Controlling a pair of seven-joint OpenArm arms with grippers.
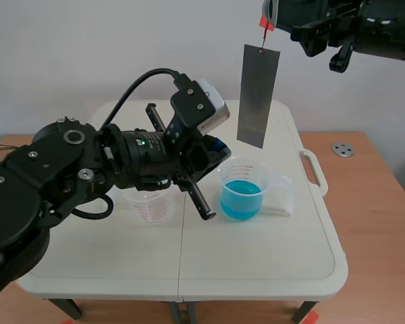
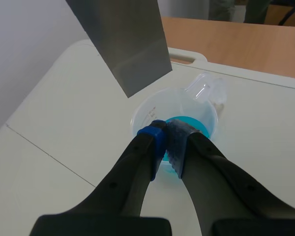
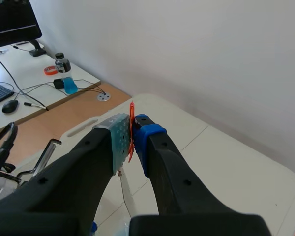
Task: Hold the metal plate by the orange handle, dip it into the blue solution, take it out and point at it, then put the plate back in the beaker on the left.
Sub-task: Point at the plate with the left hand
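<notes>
Metal plate (image 1: 258, 94) hangs above the blue solution (image 1: 241, 200), right jaws clamping its orange handle (image 1: 264, 24); left jaws closed, empty, pointing; return to left beaker (image 1: 153, 206) apparently pending.

Counter (image 1: 256, 250): two beakers side by side.
Left beaker (image 1: 152, 206): under left arm.
Right beaker (image 1: 241, 190): solution (image 1: 241, 196) inside.
Plate (image 1: 258, 94): hanging above right beaker, apart from it, handle (image 1: 264, 25) pinched in right tool (image 3: 132, 132).
Left tool (image 2: 164, 130): over right beaker's left rim, below plate.

The left arm (image 1: 88, 169) hides the top of the empty beaker (image 1: 152, 208), and the metal plate (image 2: 123, 44) is cut off at its upper end in the left wrist view.
</notes>
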